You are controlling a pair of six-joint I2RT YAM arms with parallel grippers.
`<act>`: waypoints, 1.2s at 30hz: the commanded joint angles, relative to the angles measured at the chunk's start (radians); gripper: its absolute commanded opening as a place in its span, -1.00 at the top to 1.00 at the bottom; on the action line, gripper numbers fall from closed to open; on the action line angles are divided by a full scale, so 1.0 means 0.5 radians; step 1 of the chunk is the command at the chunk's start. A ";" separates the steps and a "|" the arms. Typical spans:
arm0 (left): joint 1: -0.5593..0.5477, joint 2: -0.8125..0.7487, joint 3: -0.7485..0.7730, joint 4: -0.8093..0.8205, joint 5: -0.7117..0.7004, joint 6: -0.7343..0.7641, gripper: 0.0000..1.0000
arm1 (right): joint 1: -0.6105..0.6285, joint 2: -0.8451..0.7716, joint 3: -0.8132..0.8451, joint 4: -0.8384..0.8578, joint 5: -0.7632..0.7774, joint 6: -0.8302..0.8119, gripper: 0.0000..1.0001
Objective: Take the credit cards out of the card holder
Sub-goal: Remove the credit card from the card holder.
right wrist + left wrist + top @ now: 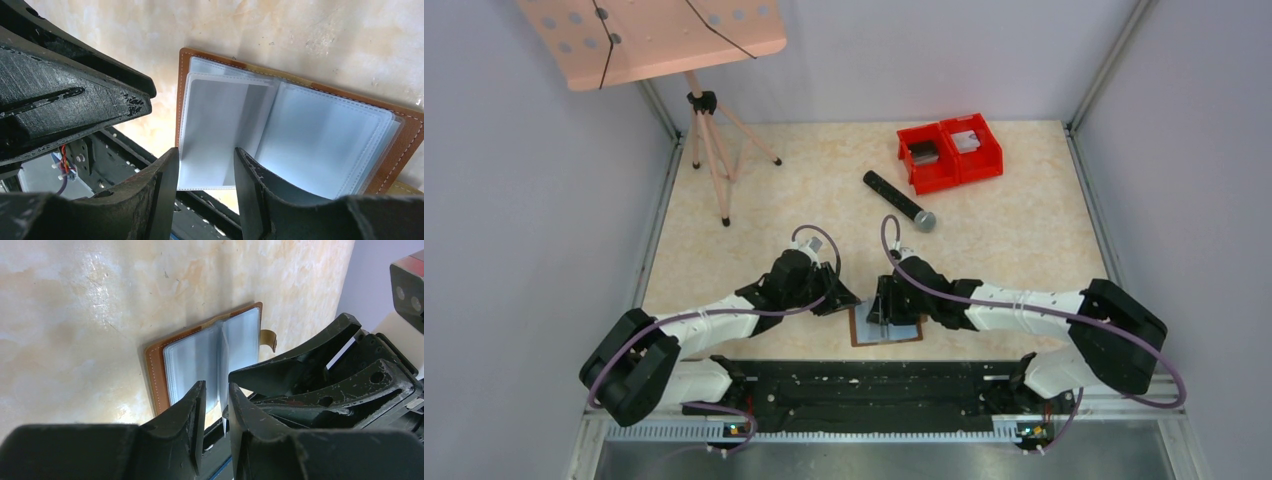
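The brown leather card holder (904, 332) lies open on the table near the front edge, its grey-blue plastic sleeves fanned up. It also shows in the left wrist view (195, 360) and the right wrist view (310, 135). My left gripper (849, 300) sits at its left side with the jaws a narrow gap apart (216, 385); one upright sleeve leaf stands beyond the fingers. My right gripper (884, 305) is over the holder, open (206, 150), with its fingers on either side of a sleeve page. No card is distinct inside the sleeves.
Red twin bins (950, 152) stand at the back right, with a black cylinder with a grey tip (899, 200) lying before them. A tripod (709, 150) with a pink board stands at the back left. A black rail (864, 385) runs along the front edge.
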State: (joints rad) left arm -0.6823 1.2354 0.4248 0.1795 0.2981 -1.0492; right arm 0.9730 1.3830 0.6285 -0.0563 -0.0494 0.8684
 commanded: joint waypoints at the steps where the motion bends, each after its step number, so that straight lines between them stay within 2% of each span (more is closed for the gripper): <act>1: -0.007 0.024 0.055 0.053 -0.014 0.008 0.43 | 0.020 -0.093 -0.003 -0.010 0.074 0.029 0.12; 12: -0.073 0.229 0.155 0.106 0.050 0.033 0.51 | 0.020 -0.209 -0.042 -0.093 0.155 0.054 0.15; 18: -0.117 0.359 0.250 0.117 0.101 0.057 0.54 | 0.018 -0.376 -0.098 -0.229 0.263 0.070 0.15; 21: -0.116 0.275 0.263 0.009 -0.034 0.071 0.55 | 0.015 -0.402 -0.088 -0.216 0.268 0.044 0.13; 26: -0.100 0.023 0.382 -0.618 -0.528 0.143 0.50 | 0.046 -0.249 0.059 -0.252 0.277 0.048 0.00; 31: -0.093 -0.346 0.269 -0.775 -0.864 0.142 0.43 | 0.155 -0.066 0.252 -0.401 0.431 0.046 -0.11; 36: -0.093 -0.660 0.177 -0.928 -1.069 0.115 0.38 | 0.246 0.148 0.447 -0.513 0.539 0.067 -0.21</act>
State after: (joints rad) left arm -0.7326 1.0000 0.5514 -0.1917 -0.0952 -0.9939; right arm 1.0580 1.3937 0.7551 -0.2527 0.1425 0.8940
